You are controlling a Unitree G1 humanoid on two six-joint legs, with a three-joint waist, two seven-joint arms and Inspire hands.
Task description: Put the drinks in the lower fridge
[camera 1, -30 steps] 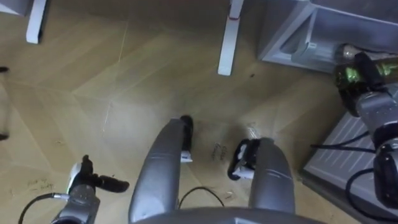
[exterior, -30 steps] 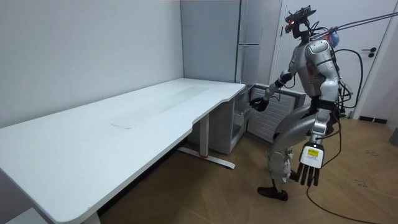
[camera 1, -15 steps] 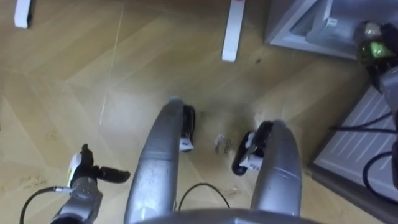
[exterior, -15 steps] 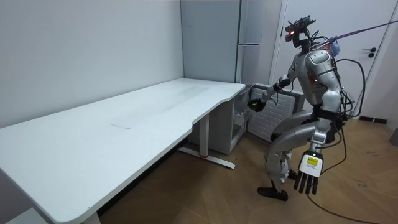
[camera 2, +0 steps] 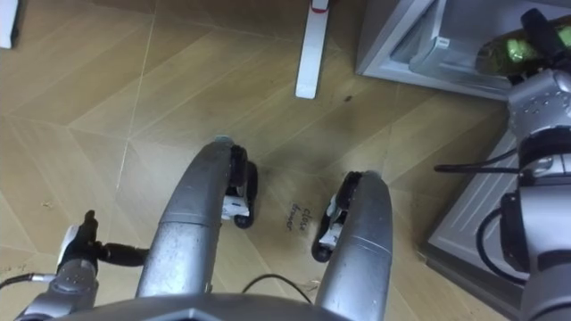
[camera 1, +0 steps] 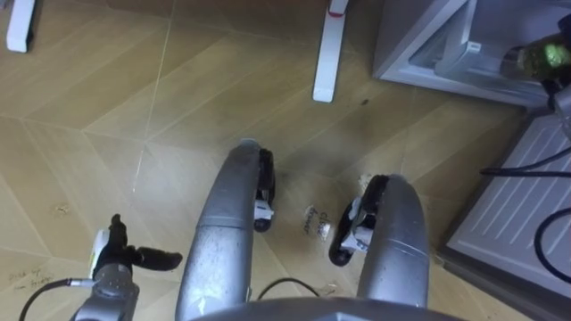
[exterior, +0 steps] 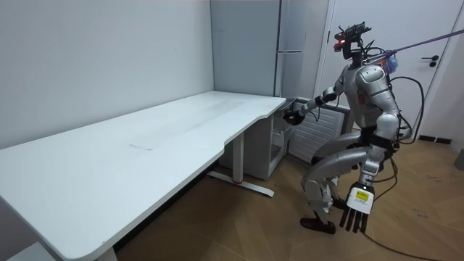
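Right hand (camera 2: 542, 31) is the busy one: its dark fingers are wrapped round a green bottle (camera 2: 500, 52), so that's the drink, up in the air and not set down anywhere. The right eye view gives the best look at that grip, with the bottle lying sideways in the hand, right next to the open lower fridge (camera 2: 406, 40). In the left eye view the bottle sits at the right edge of the picture and you get less of the hand. From the room view it's just a dark lump at the end of the outstretched right arm, can't tell it's a bottle from there.

Left hand (camera 1: 114, 260) is idle, low by the robot's side. The room view shows its fingers hanging straight down and relaxed, holding nothing.

What the room view adds is the stance: robot is on both feet with knees well bent, on the wooden floor (camera 1: 107, 107) beside the far end of the big white desk (exterior: 145, 138), in front of the open fridge. The fridge's ribbed white door (exterior: 313, 134) is swung open beside its legs. The eye views also catch the desk's white leg (camera 1: 327, 49) just left of the fridge
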